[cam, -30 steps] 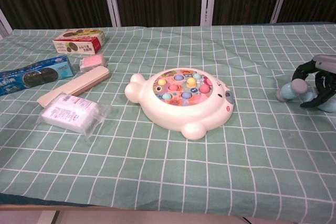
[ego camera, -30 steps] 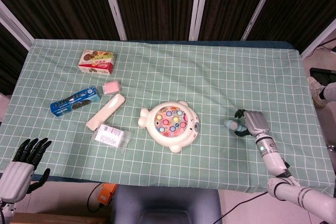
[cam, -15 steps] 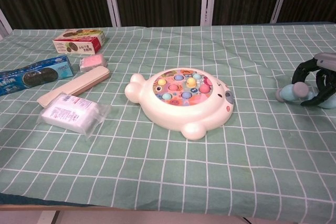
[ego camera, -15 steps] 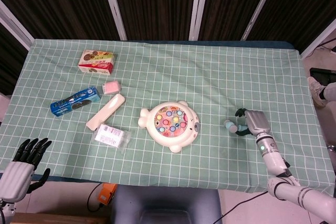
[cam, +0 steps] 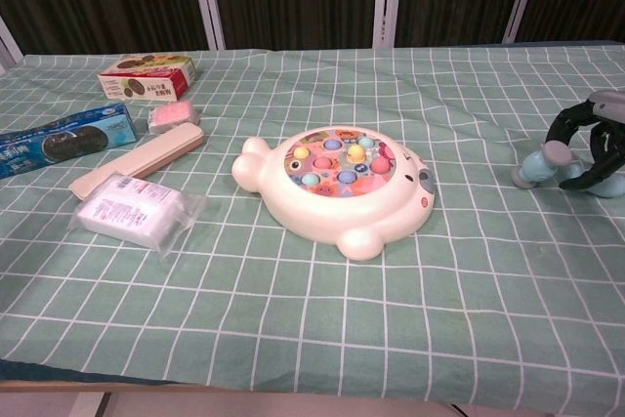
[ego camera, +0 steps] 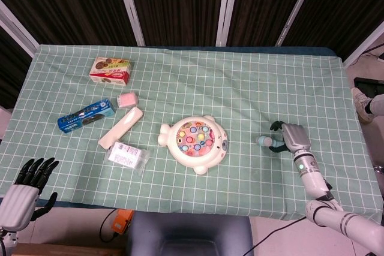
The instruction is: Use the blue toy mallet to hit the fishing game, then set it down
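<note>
— What's covering the counter [ego camera: 252,76]?
— A green checked cloth is lying over it, with the fishing game [ego camera: 194,143] sitting mid-counter.
— And the blue toy mallet [cam: 543,165]?
— It's lying right of the fishing game, well apart, the right hand [ego camera: 289,139] curling its fingers [cam: 569,128] around it.
— The left hand [ego camera: 23,191]?
— It's hanging off the near-left edge, fingers spread, holding nothing.

A matt green checked cloth [cam: 459,300] covers the table, lightly creased toward its far edge. The fishing game [cam: 337,187] is glossy cream plastic. The mallet [cam: 539,168] near the right edge looks like smooth pale-blue plastic. Near the left edge, a packet [cam: 132,212] has a shiny clear wrapper, the blue packet [cam: 63,141] is glossy, and the box [cam: 146,76] looks like printed card.
</note>
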Robot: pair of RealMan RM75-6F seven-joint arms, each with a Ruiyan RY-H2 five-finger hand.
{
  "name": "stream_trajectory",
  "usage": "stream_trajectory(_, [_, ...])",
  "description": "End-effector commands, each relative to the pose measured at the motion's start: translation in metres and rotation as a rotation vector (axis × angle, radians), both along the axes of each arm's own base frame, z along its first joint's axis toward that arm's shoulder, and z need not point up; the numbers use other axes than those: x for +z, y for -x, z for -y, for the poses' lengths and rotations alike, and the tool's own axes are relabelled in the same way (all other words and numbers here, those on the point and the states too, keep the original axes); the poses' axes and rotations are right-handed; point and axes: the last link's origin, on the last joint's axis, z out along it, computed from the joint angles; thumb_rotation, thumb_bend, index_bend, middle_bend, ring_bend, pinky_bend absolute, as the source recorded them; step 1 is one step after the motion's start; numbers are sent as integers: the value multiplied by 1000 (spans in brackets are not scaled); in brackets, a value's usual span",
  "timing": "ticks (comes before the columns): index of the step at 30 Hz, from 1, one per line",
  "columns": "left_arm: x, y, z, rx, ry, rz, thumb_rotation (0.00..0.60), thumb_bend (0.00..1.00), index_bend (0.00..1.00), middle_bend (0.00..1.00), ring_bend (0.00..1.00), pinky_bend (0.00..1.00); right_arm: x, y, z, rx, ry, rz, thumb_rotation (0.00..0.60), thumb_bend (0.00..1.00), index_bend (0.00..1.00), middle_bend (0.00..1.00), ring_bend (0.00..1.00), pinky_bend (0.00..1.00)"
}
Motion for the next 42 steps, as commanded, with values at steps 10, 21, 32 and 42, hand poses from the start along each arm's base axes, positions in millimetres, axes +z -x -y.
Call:
stream_trajectory(10, [0,0,0,-1,0,0,600,413,0,75,9,19,6,2,3,-17,15,9,600,311,490,468,648,667])
stream_trajectory(21, [0,0,1,-3,-2,3,600,413,0,76,9,19,15,1,-1,-3,31,19,600,311,481,461,643,663])
stream_trajectory(32, [0,-1,3,-9,-2,3,600,414,0,76,9,19,54,-20,-53,156,49,44,600,297,228,233,306,501])
stream_trajectory(42, [4,-1,3,-17,-26,17,600,413,0,41,9,19,97,-28,-172,304,208,-21,600,294,46,10,27,145])
